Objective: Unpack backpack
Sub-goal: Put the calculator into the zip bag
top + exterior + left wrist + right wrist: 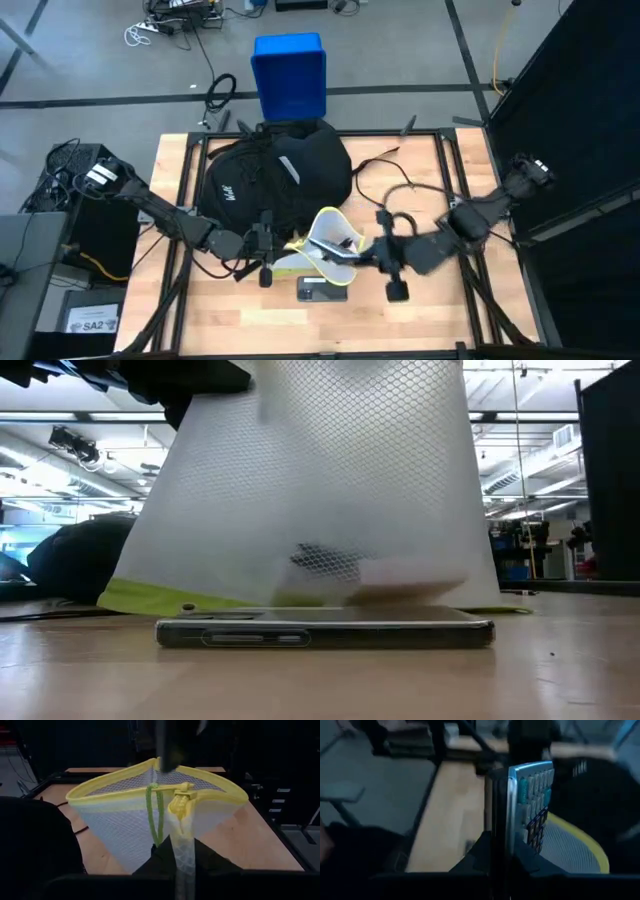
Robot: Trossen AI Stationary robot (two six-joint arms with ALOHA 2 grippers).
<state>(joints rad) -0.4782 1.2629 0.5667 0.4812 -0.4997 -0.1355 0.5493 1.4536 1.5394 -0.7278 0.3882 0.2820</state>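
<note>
The black backpack (275, 175) lies at the table's far middle, with neither gripper touching it. In front of it a white mesh pouch (325, 240) with a yellow-green rim stands with its mouth open, and my left gripper (283, 243) is shut on its left end. My right gripper (358, 255) reaches in from the right, shut on a silver calculator (530, 805) at the pouch's mouth. A dark phone (325, 632) lies flat on the table just in front of the pouch. My left gripper pinches the pouch's zipper end (181, 820), where the yellow rim (150, 767) closes, between its two fingers, coming level from the table's left. The mouth gapes open beyond the fingers. The pouch's lower yellow-green edge (140, 598) sits at the tabletop behind the phone. My right gripper pinches the calculator's near end (512, 840) between its two fingers, coming about level from the table's right. The calculator stands on edge, its key face (535, 800) turned sideways, over the pouch's yellow rim (585, 845). Whether it touches the mesh cannot be told.
A blue plastic box (290, 75) stands on the floor beyond the table's far edge. Black straps and a cord (400, 190) trail over the wood right of the backpack. Bare wood shows along the near edge on both sides of the phone (322, 290).
</note>
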